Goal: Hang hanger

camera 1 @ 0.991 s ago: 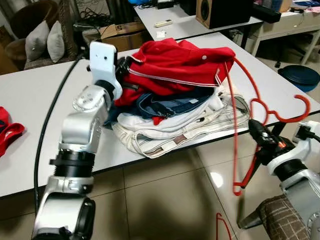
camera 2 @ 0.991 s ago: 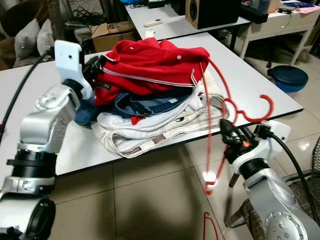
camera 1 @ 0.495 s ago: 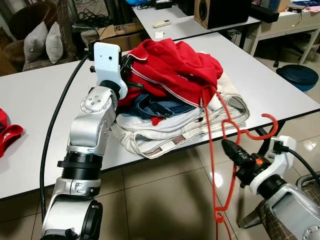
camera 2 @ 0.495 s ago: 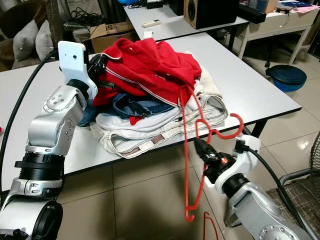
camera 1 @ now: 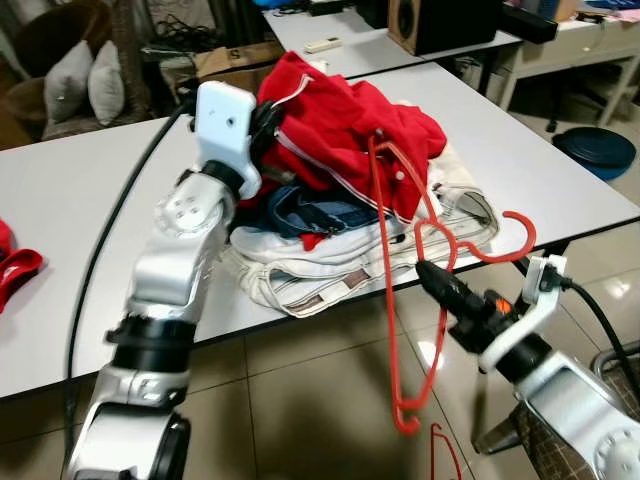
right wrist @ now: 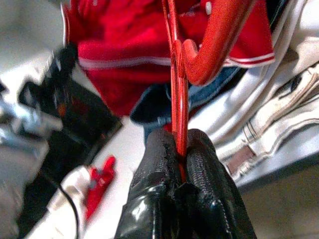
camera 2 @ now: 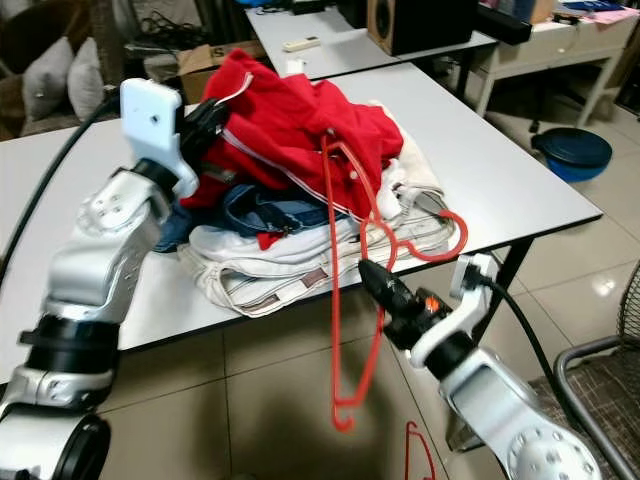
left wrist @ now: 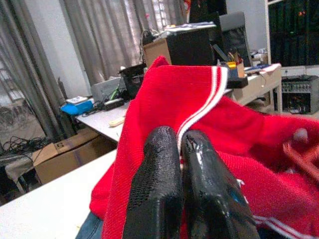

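- Tiled floor (camera 1: 300, 400) runs under a white table (camera 1: 60, 230), with a second table (camera 1: 350, 45) carrying a speaker (camera 1: 440, 20) behind it and a chair with cushions (camera 1: 80, 80) at the back left.
- Pile of clothes (camera 1: 350, 240) reaches the table's near edge.
- Left gripper (left wrist: 182, 149) is clenched on the red shirt (camera 1: 340, 130) atop the pile.
- Right gripper (right wrist: 180, 149) is clamped on the red hanger (camera 1: 395, 300), held off the table's front edge; the hanger's upper bar lies against the shirt, its lower end above open floor.
- Another red hanger (camera 1: 445, 455) lies on the floor by a chair seat (camera 1: 590, 365).
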`<state>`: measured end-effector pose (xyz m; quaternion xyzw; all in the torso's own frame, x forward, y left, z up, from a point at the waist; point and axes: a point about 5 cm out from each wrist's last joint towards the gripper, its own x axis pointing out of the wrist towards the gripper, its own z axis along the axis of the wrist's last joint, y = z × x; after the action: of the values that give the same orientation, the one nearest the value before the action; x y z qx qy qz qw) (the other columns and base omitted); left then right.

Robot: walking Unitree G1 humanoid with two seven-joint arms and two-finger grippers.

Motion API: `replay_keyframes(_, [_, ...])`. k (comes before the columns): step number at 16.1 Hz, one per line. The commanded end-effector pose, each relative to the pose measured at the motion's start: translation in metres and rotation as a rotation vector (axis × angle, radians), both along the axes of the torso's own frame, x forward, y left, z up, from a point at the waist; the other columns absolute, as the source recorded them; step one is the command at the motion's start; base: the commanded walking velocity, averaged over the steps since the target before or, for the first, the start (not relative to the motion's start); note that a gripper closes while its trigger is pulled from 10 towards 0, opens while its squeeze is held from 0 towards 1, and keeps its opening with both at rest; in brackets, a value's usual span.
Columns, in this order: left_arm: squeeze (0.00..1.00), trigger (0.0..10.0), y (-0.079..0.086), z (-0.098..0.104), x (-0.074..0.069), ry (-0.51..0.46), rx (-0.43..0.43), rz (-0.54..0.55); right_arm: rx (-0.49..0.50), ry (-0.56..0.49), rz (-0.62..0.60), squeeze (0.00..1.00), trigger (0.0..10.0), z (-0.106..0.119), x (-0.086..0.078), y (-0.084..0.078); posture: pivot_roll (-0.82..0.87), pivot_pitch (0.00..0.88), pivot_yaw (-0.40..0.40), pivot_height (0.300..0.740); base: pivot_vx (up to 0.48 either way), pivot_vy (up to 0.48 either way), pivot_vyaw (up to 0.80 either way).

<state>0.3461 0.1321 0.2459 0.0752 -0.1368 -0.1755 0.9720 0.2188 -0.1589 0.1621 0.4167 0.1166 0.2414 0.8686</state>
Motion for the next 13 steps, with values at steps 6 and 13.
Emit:
replay_keyframes(6, [0.0, 0.0, 0.023, 0.025, -0.007, -0.174, -0.029, 0.101, 0.165, 0.107, -0.015, 0.0, 10.0, -0.004, 0.006, 0.004, 0.01, 0.056, 0.111, 0.74, 0.0, 0.0, 0.0])
replay_keyframes(13, [0.0, 0.0, 0.004, 0.038, -0.012, -0.291, -0.065, -0.013, 0.205, 0.175, 0.054, 0.0, 10.0, -0.007, -0.003, 0.019, 0.02, 0.069, 0.124, 0.74, 0.0, 0.0, 0.0])
